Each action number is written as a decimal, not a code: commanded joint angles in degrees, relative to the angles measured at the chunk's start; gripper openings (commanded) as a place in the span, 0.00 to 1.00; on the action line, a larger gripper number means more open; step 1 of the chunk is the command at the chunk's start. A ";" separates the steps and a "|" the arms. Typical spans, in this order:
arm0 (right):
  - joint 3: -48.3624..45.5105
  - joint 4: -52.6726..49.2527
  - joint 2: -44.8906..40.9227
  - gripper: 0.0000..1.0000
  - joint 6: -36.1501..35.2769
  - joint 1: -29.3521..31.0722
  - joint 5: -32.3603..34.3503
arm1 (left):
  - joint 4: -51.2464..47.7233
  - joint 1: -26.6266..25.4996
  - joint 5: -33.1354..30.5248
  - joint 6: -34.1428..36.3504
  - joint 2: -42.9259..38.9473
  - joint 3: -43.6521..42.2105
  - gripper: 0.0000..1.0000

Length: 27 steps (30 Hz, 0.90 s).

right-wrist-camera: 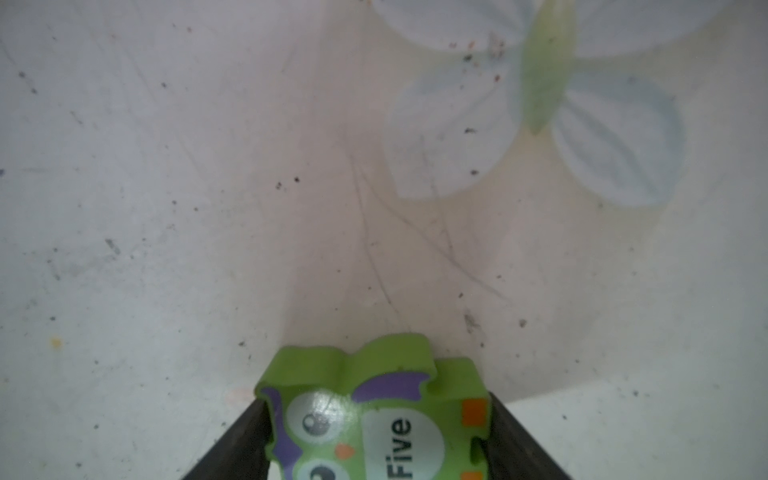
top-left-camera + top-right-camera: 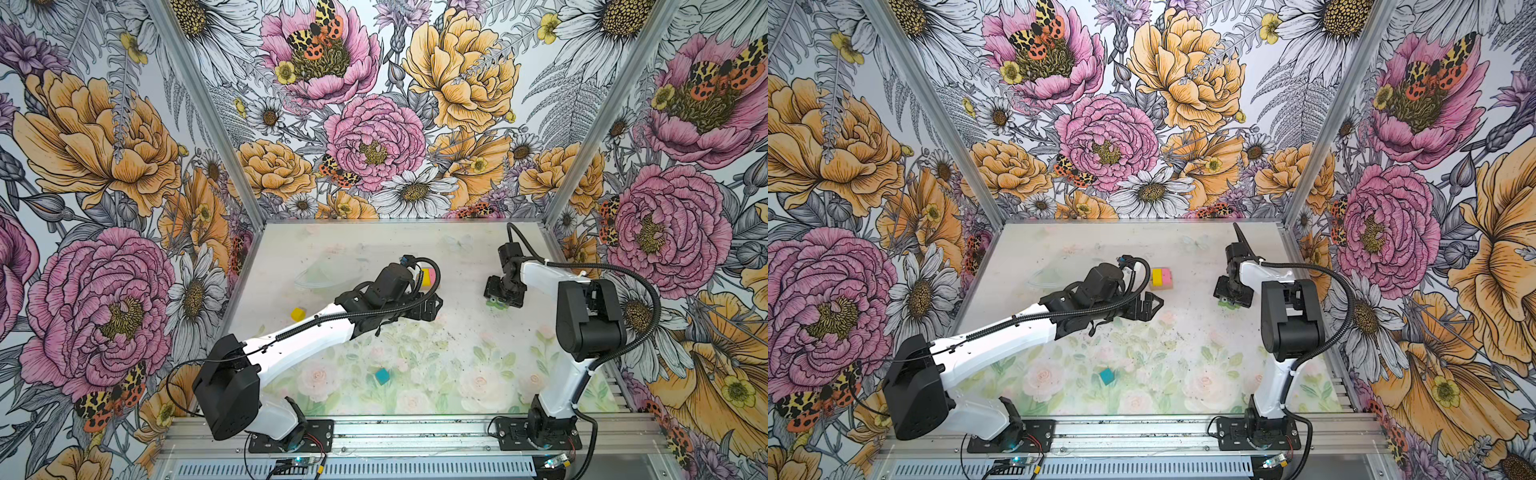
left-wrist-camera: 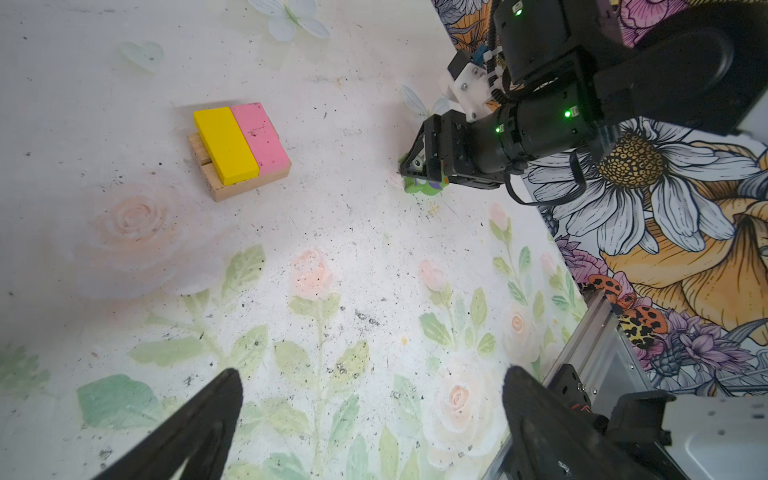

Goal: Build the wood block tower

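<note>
While the right claw (image 1: 376, 403) pinches the green owl figure (image 1: 316, 368), the left claw (image 3: 372, 374) gapes empty; the yellow cube (image 2: 298, 313) looks light and stiff: grip opposite flat faces.

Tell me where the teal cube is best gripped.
Grip the teal cube on two opposite side faces, coming from straight above with jaws turned to its skewed pose; it sits alone on the table, so both sides look free.
</note>
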 commanded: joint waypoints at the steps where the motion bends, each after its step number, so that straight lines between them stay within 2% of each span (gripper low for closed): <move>1: 1.12 -0.93 -2.01 0.53 -0.46 -0.05 -1.89 | 0.93 0.72 -0.85 0.91 -2.76 -1.22 0.99; 14: 8.86 -7.12 -5.10 0.53 -0.55 5.57 -1.69 | -0.05 2.45 -2.81 0.67 -9.70 -5.64 0.99; 27: 25.34 -14.04 1.45 0.52 -0.64 14.85 -1.08 | -0.89 4.59 -4.09 -0.39 -17.64 -11.62 0.99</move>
